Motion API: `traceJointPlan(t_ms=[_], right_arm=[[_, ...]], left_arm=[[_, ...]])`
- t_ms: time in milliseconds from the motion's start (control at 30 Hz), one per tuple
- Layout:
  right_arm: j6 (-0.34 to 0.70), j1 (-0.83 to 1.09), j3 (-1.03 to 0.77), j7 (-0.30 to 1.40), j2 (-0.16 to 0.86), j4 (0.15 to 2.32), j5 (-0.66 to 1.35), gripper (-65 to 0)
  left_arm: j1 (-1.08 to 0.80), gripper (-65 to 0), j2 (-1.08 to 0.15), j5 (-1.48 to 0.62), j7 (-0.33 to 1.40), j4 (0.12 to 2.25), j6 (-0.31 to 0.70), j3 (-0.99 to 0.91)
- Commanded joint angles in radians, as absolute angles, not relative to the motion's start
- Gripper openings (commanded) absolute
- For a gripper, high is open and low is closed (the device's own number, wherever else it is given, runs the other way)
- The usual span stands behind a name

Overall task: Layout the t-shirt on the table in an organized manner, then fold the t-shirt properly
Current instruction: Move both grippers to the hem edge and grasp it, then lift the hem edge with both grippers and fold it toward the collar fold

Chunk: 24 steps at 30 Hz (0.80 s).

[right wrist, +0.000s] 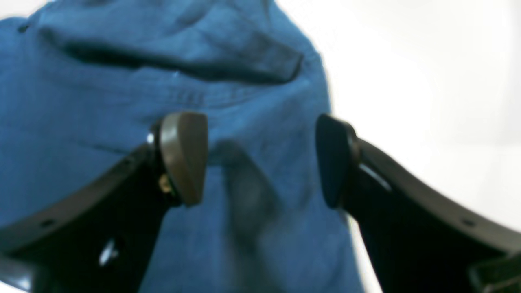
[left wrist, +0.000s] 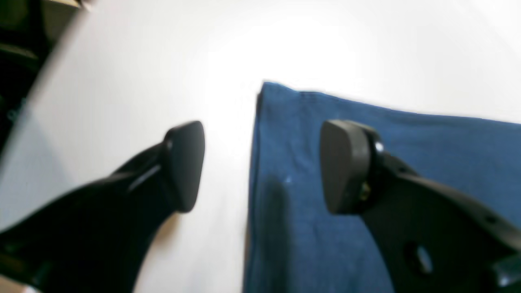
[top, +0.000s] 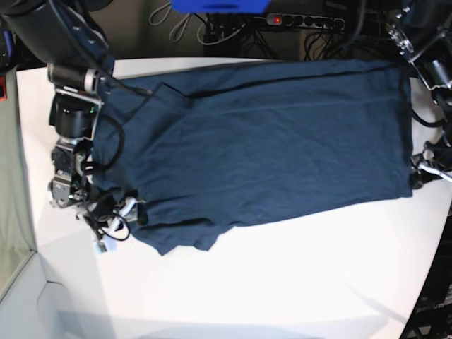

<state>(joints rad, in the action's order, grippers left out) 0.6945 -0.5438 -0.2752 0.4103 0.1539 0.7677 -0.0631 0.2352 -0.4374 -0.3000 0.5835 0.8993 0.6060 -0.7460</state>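
Spread flat on the white surface (top: 282, 282), the soft, limp t-shirt (top: 268, 141) lies between the left pincer (left wrist: 260, 167) and right pincer (right wrist: 260, 158), both spread empty at its edges, likeliest grasped by hem corners.

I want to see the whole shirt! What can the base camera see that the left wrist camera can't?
Only the base view shows the whole t-shirt spread out with its sleeves, both arms, and cables behind the table. Only the left wrist view shows the left gripper close up, open, one finger over bare table and the other over the shirt's edge. Both show blue cloth lying on the white tabletop.
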Motion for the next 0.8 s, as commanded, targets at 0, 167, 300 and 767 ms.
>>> traceJointPlan(t_ms=[0,167,300,767], right_arm=[[0.698,-0.59,-0.277,0.358,0.162,0.753,-0.047,-23.1],[0.698,-0.601,-0.277,0.231,0.182,0.657,-0.047,-23.1],[0.698,-0.602,-0.277,0.162,0.183,0.604,-0.048,-23.1],[0.698,-0.591,-0.278,0.156,0.177,0.598,-0.048,-23.1]], left_arm=[[0.272,-22.0,-0.464,-0.317,0.538,0.889,0.587,-0.746],[0.286,-22.0,-0.456,-0.317,0.483,0.791,0.559,-0.746],[0.286,-22.0,-0.444,-0.318,0.45,0.759,0.559,-0.722],[0.288,-22.6,-0.398,-0.318,0.308,0.627,0.552,-0.611]])
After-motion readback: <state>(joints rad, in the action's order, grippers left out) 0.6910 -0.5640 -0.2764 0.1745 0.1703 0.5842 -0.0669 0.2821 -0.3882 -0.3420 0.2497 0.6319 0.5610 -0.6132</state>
